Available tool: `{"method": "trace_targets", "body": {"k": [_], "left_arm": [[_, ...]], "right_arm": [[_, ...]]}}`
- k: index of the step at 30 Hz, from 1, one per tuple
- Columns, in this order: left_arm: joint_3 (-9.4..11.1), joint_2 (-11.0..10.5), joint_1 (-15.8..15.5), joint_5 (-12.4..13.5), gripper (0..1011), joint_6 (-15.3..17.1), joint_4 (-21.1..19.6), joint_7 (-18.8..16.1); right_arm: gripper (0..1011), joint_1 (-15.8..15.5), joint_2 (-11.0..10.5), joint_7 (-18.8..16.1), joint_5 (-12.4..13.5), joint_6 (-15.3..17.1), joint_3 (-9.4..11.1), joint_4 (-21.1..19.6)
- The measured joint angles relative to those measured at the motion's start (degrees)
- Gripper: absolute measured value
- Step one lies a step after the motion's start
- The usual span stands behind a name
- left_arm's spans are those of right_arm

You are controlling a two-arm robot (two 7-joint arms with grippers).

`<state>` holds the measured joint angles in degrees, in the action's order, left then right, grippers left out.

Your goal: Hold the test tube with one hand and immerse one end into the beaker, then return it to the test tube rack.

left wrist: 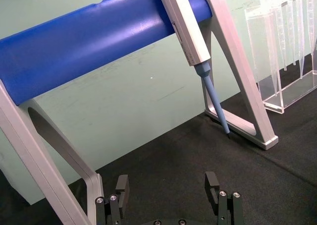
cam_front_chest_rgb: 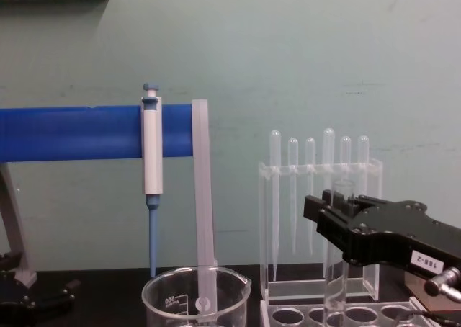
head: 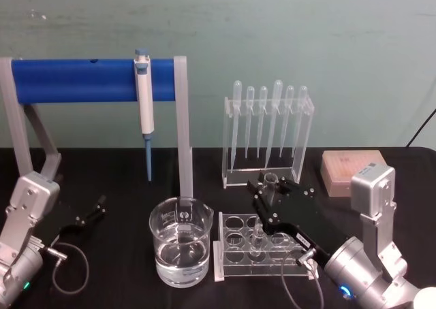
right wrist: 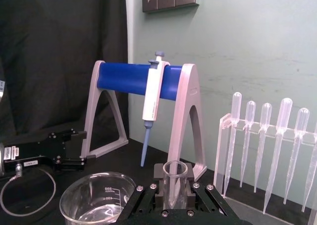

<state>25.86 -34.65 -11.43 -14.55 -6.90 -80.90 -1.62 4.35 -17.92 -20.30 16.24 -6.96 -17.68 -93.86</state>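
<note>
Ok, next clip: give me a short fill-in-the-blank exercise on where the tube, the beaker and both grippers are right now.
1. The right gripper is shut on the ____.
2. The test tube stands upright, its lower end in the clear ____ beside the beaker.
3. The beaker holds clear ____.
4. The left gripper hangs with fingers ____ near the blue stand.

Missing words: test tube; rack; liquid; open

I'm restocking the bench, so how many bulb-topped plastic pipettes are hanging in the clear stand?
6, all hanging side by side in the clear stand behind the tube rack: pipettes at and. None looks hidden.
</note>
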Motion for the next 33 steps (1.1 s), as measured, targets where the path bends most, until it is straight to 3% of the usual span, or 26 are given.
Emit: {"method": "trace_targets", "body": {"k": [25,28,33], "left_arm": [[0.0,0.0,0.0,0.0,1000,0.0,0.0,0.0],[0.0,0.0,0.0,0.0,1000,0.0,0.0,0.0],[0.0,0.0,0.0,0.0,1000,0.0,0.0,0.0]], "right_arm": [[224,0.27,0.44,-0.01,-0.38,0.59,-0.27,2.14],[255,0.29,0.43,0.0,-0.51,0.79,-0.37,2.17],[435,0.29,0.47,0.03,-0.6,1.11,-0.41,2.11]]}}
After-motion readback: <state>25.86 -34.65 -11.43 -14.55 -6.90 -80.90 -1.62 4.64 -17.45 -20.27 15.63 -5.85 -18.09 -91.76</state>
